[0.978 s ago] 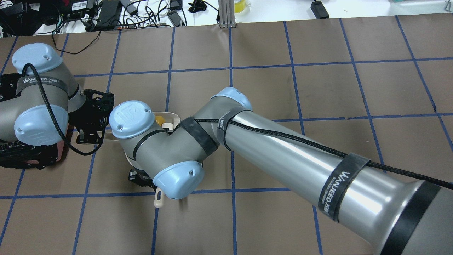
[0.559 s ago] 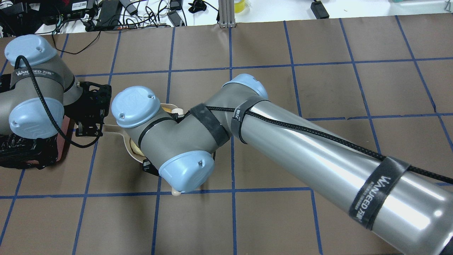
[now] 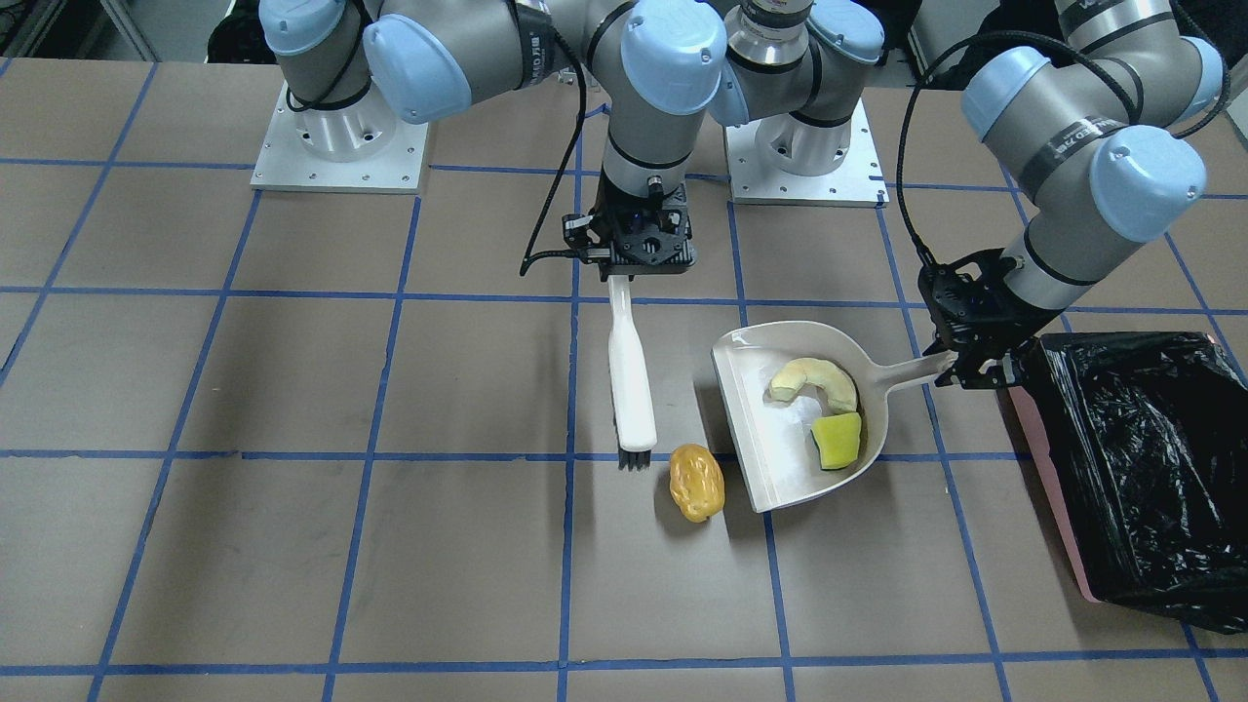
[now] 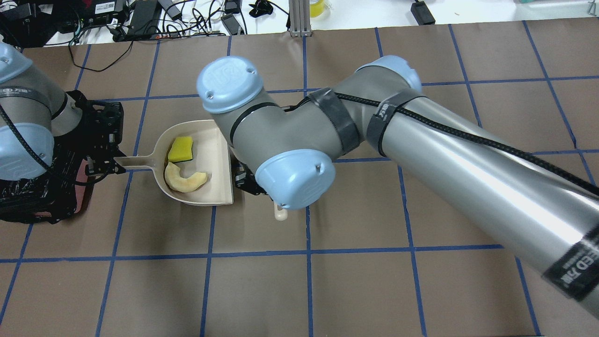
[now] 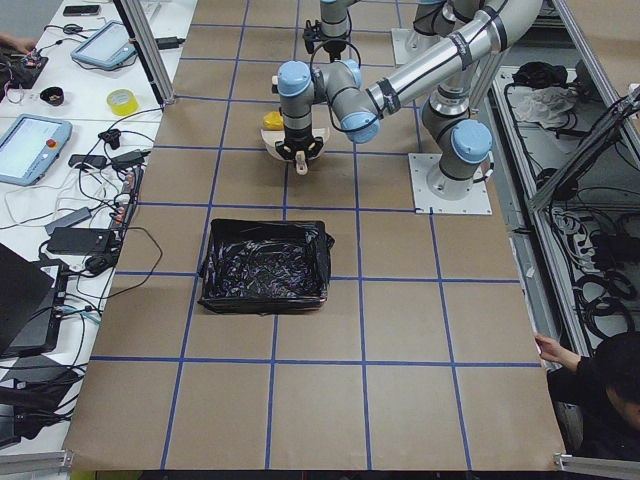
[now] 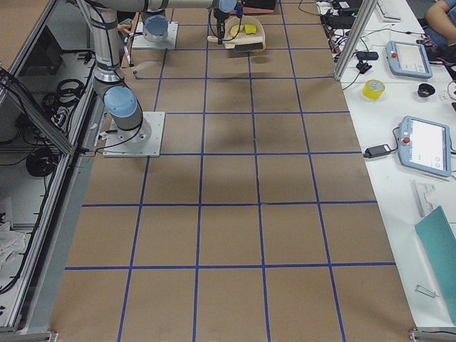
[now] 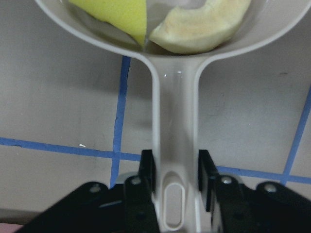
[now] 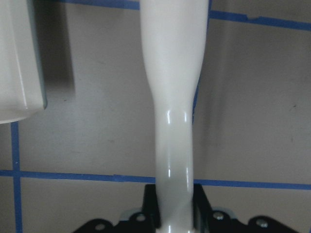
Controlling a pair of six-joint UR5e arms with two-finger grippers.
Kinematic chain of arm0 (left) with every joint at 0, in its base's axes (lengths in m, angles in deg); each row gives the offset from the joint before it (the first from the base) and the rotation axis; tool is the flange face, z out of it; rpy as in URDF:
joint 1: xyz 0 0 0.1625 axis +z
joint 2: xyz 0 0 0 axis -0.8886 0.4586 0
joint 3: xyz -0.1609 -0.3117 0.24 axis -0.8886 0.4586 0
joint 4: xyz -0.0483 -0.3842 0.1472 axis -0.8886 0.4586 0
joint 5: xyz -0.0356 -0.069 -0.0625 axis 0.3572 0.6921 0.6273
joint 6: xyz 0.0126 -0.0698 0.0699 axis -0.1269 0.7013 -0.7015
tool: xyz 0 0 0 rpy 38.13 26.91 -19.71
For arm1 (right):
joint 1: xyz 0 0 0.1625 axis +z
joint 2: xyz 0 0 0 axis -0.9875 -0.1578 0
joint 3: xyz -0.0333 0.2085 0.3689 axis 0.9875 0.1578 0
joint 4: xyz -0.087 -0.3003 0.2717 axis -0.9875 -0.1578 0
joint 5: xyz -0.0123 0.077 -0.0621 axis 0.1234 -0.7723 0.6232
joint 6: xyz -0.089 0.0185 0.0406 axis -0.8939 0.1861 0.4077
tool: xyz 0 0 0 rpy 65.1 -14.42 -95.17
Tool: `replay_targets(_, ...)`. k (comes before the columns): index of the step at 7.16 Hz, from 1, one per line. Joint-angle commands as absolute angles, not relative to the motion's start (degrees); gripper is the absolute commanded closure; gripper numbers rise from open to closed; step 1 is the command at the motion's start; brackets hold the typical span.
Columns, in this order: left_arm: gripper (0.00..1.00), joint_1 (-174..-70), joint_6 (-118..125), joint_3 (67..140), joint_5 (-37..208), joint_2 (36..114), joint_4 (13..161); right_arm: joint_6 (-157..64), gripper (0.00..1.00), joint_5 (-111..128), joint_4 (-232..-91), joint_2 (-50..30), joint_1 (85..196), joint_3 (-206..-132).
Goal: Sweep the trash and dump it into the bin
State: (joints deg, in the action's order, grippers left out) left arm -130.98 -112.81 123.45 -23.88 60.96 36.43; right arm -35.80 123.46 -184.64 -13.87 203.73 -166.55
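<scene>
- Dustpan [image 3: 756, 419]: my read is that it should sit flat and steady, lip down on the worktop [image 3: 292, 390], so the last piece cannot slip under it. The left pincer [image 7: 176, 170] pinches the end of its handle, beside the bin.
- Brush [image 3: 632, 390]: the right pincer [image 3: 624, 275] is clamped on its handle, with the bristles just beside the lump on the side away from the pan. Whether the bristles touch the worktop I cannot tell. A short, low stroke towards the lip seems best.
- Lump [image 3: 696, 483]: it lies on the worktop just outside the lip, close to the pan's operator-side corner. It looks round enough to roll, so I would angle the push towards the middle of the lip, since a straight one may send it past that corner.
- Bin [image 3: 1053, 497]: a pink box lined with a crinkly black bag that spills over the rim. It stands at the robot's left, just beyond the pan's handle.
- Ring segment [image 3: 817, 380]: a pale beige curved piece, already in the pan, near the back wall.
- Lump again: glossy yellow-brown and knobbly like a small potato.
- Wedge [image 3: 838, 441]: bright yellow-green, in the pan just beside the ring segment.
</scene>
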Motion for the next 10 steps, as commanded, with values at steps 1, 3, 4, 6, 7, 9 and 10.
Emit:
replay_targets(1,0.97,-130.55,-112.77,123.51,-24.07,61.95,36.54,-39.23,1.0,124.15,-183.31,-15.02,201.07,-167.34)
replay_targets(3,0.97,-130.99,-112.59,123.43,-26.79,62.48,36.37,-43.16,1.0,124.32,-183.92,-14.67,200.72,-167.87)
replay_targets(4,0.97,-131.08,-111.89,122.12,-26.72,64.39,35.85,-46.24,1.0,127.02,-184.88,-13.19,199.76,-168.74)
replay_targets(6,0.97,-133.61,-109.79,118.51,-26.89,68.61,36.02,-50.58,1.0,131.0,-189.37,-7.66,196.42,-167.79)
replay_targets(7,0.97,-134.06,-109.69,118.42,-26.89,69.59,35.58,-50.49,1.0,131.09,-189.55,-3.98,196.41,-165.43)
replay_targets(9,0.97,-134.24,-109.69,118.42,-26.98,70.12,35.58,-49.97,1.0,130.04,-189.2,0.43,197.19,-162.51)
replay_targets(10,0.97,-134.33,-109.69,118.42,-26.98,70.21,35.58,-46.91,1.0,127.68,-189.29,0.88,198.42,-162.68)
